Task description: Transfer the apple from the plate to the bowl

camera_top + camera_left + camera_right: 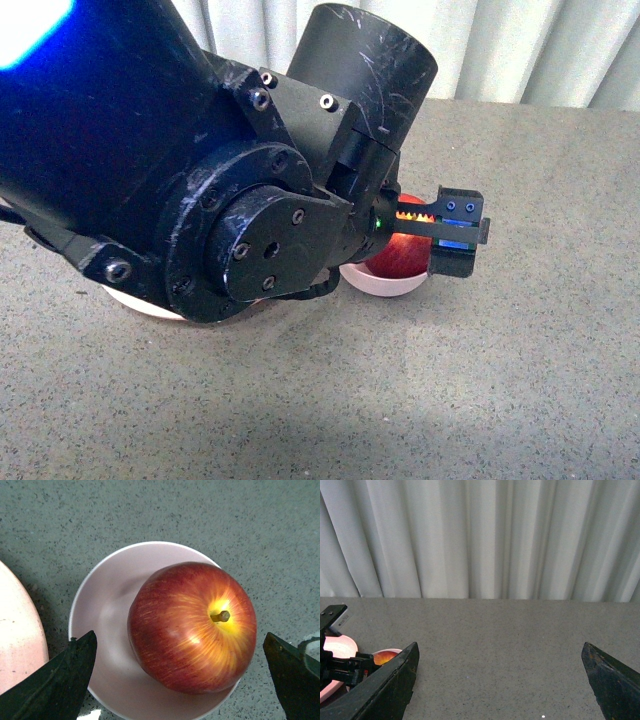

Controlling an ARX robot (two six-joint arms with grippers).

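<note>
The dark-red apple (192, 627), with a yellow patch round its stem, rests inside the small pale bowl (102, 605). My left gripper (180, 636) hovers above it, open, one finger on each side and neither touching the apple. An edge of the pink plate (17, 640) lies just beside the bowl. In the front view the left gripper (452, 235) hangs over the apple (402, 257) and bowl (385, 284), and my left arm hides most of the plate (140, 302). My right gripper (500, 647) is open over bare table, well away from the bowl (390, 652).
The table (520, 380) is grey speckled stone. White curtains (480, 535) hang along its far edge. My left arm (150, 150) fills the left half of the front view.
</note>
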